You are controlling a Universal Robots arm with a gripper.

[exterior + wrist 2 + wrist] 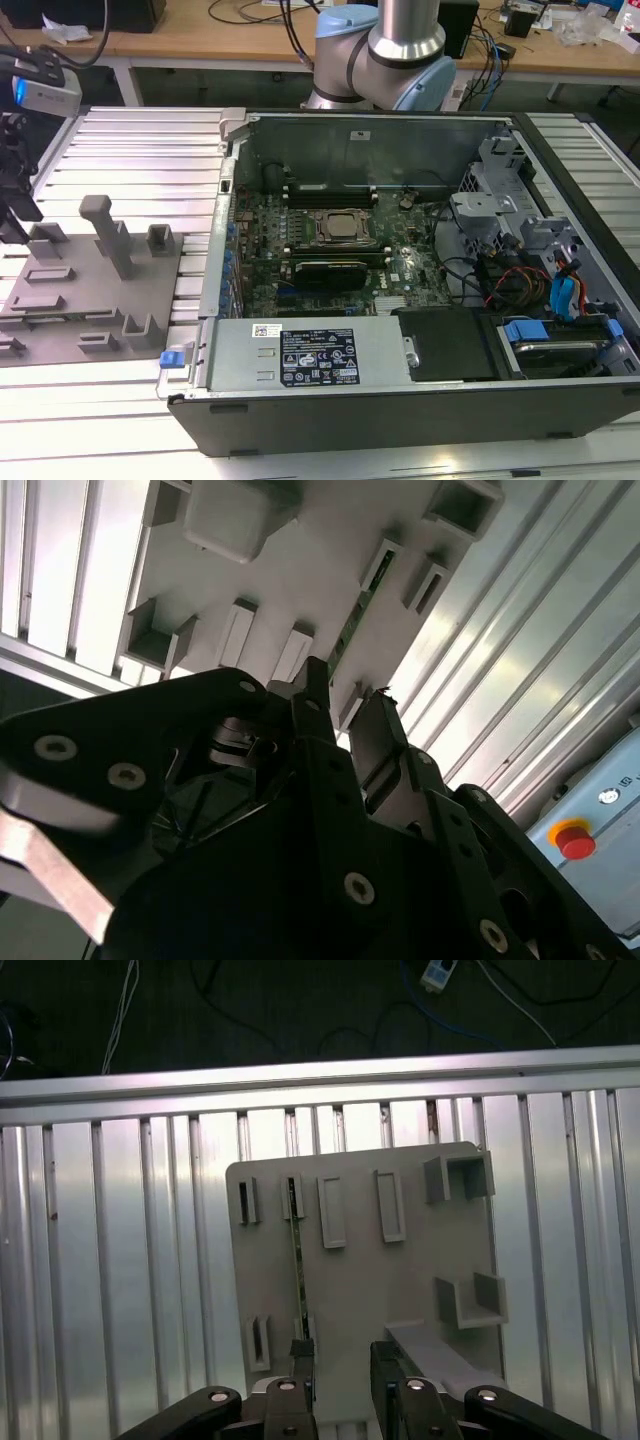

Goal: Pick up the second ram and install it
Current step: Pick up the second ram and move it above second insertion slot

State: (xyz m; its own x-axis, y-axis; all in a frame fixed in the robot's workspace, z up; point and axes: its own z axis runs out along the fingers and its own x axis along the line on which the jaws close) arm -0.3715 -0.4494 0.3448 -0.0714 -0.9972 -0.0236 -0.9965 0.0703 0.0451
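Black two-finger gripper [342, 1385]: fingers [300, 1380] stood apart, nothing between them. The second ram [297, 1260], a thin green circuit-board stick, stood on edge in a narrow slot of the pale grey moulded fixture plate [400, 1300], not yet lifted. In both wrist views the second ram [352, 625] ran in line with one finger rather than through the gap. Its near end lay just beside that fingertip; contact was possible, but I could not tell.

Handling, as judged: light, stiff and thin. Likely brittle at the chips and along the contact edge, and the bare board would be slick. Best taken across its two flat faces near mid-length, pads square, with a modest squeeze and a straight pull out of the slot.

The plate sat on the ribbed aluminium table [120, 1290]. In the exterior view the plate [100, 300] lay at nine o'clock from the open black computer case [400, 420], close beside it.
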